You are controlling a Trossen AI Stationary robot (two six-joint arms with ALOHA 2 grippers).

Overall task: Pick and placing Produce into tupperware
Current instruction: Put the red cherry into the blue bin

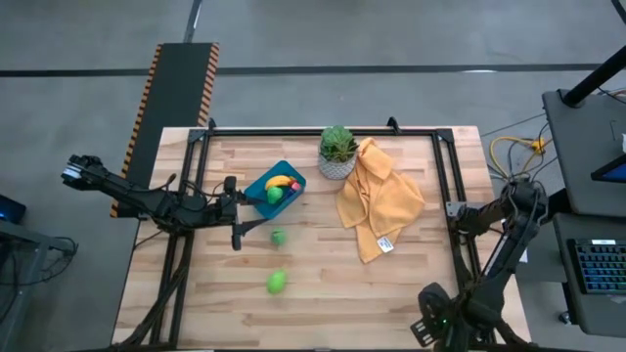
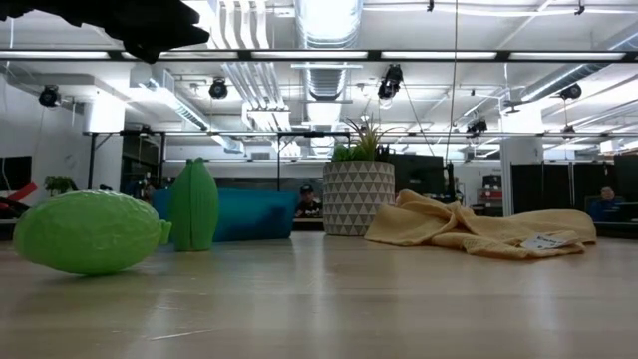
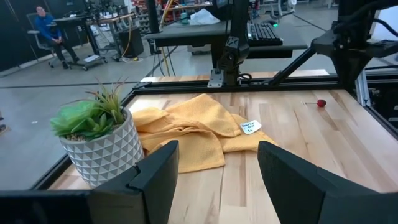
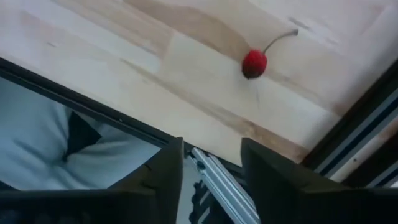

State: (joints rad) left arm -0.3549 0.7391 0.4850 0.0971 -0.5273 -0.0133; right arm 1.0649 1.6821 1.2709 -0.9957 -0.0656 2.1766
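The blue tupperware [image 1: 291, 174] stands left of the middle of the table and holds a yellow banana [image 1: 279, 181] and a green piece [image 1: 275, 195]. My left gripper [image 1: 254, 199] is at its left edge, open with nothing between its fingers [image 3: 158, 171]. Two green produce pieces lie loose in front of it, one nearer [image 1: 279, 236] and one farther forward [image 1: 277, 283]. A tiny red cherry [image 4: 254, 63] lies by the table's right rail, also seen in the left wrist view [image 3: 321, 103]. My right gripper [image 4: 211, 155] hangs open near the cherry, not touching it.
A potted green plant [image 1: 336, 152] in a white patterned pot stands to the right of the tupperware. A yellow cloth [image 1: 377, 200] lies crumpled to its right. A black metal frame [image 1: 323, 130] runs around the table. People sit at desks in the room beyond.
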